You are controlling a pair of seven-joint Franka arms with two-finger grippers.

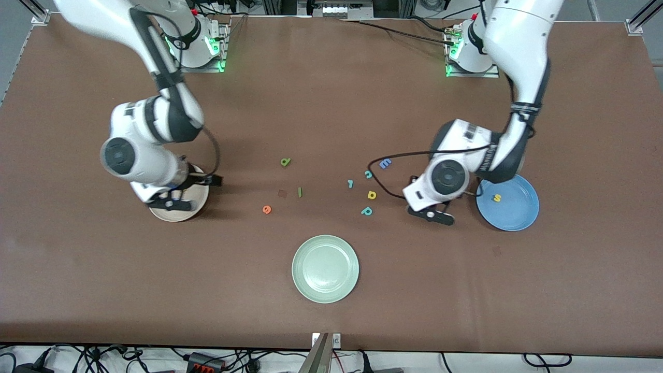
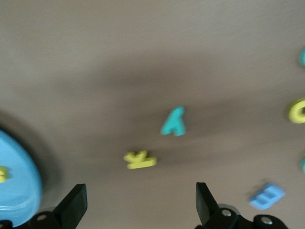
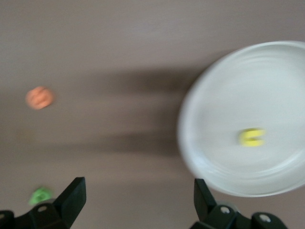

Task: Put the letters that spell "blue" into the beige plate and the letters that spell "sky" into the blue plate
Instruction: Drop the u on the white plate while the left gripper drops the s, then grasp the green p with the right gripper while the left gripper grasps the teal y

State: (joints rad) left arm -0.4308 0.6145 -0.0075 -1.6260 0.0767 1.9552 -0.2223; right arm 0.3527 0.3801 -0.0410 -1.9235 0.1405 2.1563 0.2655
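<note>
The beige plate (image 1: pixel 182 213) (image 3: pixel 267 76) lies toward the right arm's end, with the yellow u (image 3: pixel 251 137) in it. My right gripper (image 1: pixel 171 199) (image 3: pixel 137 187) hangs open and empty at the plate's edge. On the table lie the orange e (image 1: pixel 267 209) (image 3: pixel 40 98), light green b (image 1: pixel 285 162) (image 3: pixel 40 195) and dark green l (image 1: pixel 300 192). The blue plate (image 1: pixel 515 215) (image 2: pixel 16 191) holds the yellow s (image 1: pixel 497 197). Beside it my left gripper (image 1: pixel 432 213) (image 2: pixel 140 189) stands open over the table, just short of the yellow k (image 2: pixel 139 160) and teal y (image 2: pixel 174 121).
A pale green plate (image 1: pixel 325 268) sits nearest the front camera. Between the plates lie a blue m (image 1: pixel 385 163) (image 2: pixel 267 195), a teal c (image 1: pixel 368 174), a teal p (image 1: pixel 366 211), another small teal letter (image 1: pixel 350 183) and a round yellow letter (image 1: pixel 372 195) (image 2: pixel 298 110).
</note>
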